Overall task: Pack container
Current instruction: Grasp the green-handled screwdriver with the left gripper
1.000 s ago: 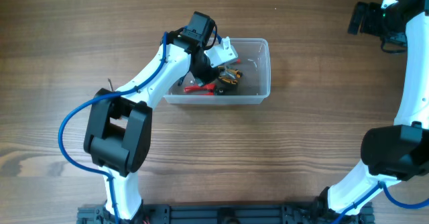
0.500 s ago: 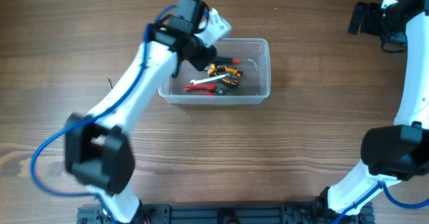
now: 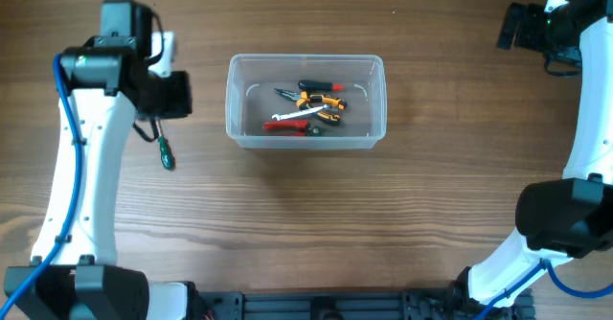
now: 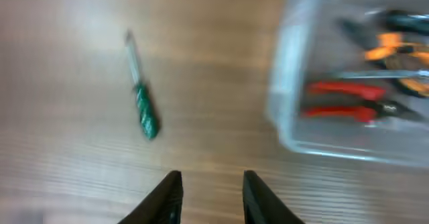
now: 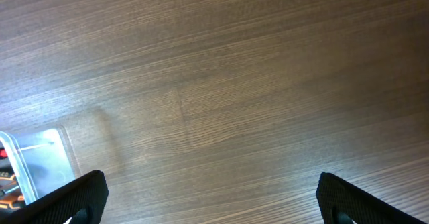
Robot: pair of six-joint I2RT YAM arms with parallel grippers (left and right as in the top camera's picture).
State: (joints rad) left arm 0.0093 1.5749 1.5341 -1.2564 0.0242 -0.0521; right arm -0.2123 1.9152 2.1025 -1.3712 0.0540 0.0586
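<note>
The clear plastic container (image 3: 306, 140) stands on the wooden table and holds red-handled pliers (image 3: 287, 125) and orange-and-black tools (image 3: 321, 101). It also shows blurred at the right of the left wrist view (image 4: 285, 110). A green-handled screwdriver (image 3: 165, 153) lies on the table left of the container, also in the left wrist view (image 4: 143, 106). My left gripper (image 3: 170, 95) is open and empty (image 4: 209, 194), left of the container and above the screwdriver. My right gripper (image 5: 211, 200) is wide open and empty at the far right (image 3: 517, 25).
A corner of the container (image 5: 40, 163) shows at the lower left of the right wrist view. Bare wooden table surrounds the container.
My left arm has drawn out of the container and swung far to the left, uncovering the green screwdriver on the table. The right arm has not moved.
</note>
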